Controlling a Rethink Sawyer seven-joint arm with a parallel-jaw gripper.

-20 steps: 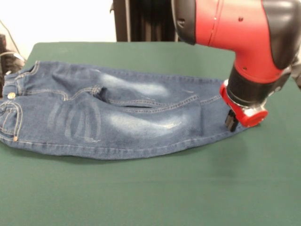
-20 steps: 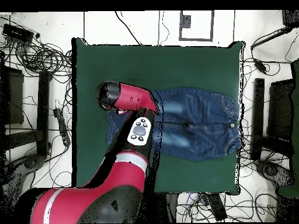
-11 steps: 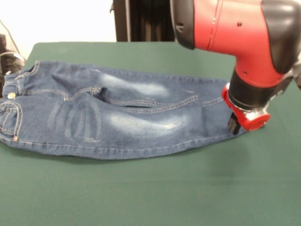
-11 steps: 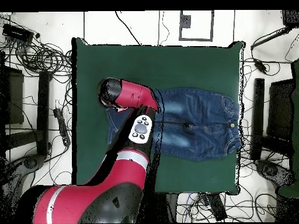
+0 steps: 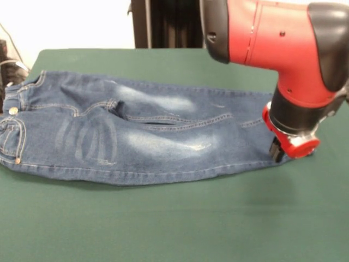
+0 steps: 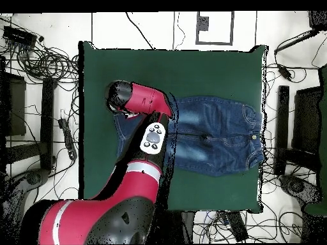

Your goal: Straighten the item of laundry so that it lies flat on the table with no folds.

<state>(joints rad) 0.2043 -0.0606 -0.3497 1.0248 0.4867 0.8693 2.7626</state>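
Note:
The item of laundry, a small pair of blue denim jeans [image 5: 136, 136], lies stretched across the table [image 5: 163, 229], with its waistband at the left edge of the front view and its leg ends at the right. Faded whitish patches and tan stitching show on it. A slight crease runs between the legs. My gripper [image 5: 281, 153] is down at the leg ends, touching the denim beneath the red wrist. In the overhead view the jeans [image 6: 211, 134] lie right of centre on the table [image 6: 191, 70], and the arm [image 6: 144, 105] covers the leg ends.
A dark stand [image 5: 163, 24] rises behind the table's far edge. Cables and a dark device [image 5: 8, 68] sit off the table's left corner. In the overhead view, tangled cables [image 6: 38, 57] and equipment ring the table on the floor.
The arm has shifted right and slightly toward the camera in the front view, and the leg ends have moved along with it, drawing the jeans out longer.

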